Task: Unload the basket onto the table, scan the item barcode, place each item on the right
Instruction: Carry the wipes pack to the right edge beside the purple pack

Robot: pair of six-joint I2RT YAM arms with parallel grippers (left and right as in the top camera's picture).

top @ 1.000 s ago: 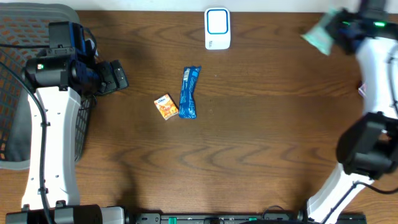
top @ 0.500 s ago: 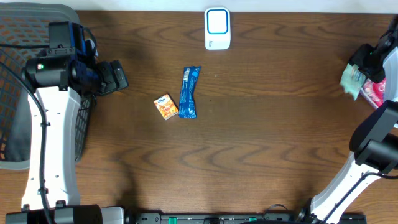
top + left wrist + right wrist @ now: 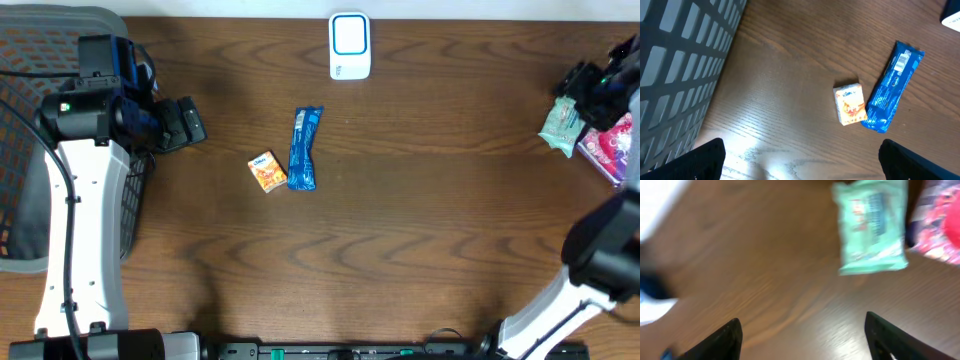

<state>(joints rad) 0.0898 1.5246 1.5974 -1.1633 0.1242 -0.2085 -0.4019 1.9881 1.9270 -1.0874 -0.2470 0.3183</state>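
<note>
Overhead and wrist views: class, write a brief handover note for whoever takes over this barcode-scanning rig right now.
Left gripper: open, empty, beside the basket.
Right gripper: open, empty, over the green packet, which lies on the table next to a pink packet at the right edge.
Scanner: far edge, centre.
Blue snack bar and orange box: side by side mid-table.
Done: green packet apparently set aside.
Left: probably scan the bar and box.

The green packet point(image 3: 871, 227) is blurred, the pink package point(image 3: 940, 225) cropped.

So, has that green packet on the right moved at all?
Yes. The green packet went farther right of the white scanner and nearer the robot, now beside the pink packet.
</note>
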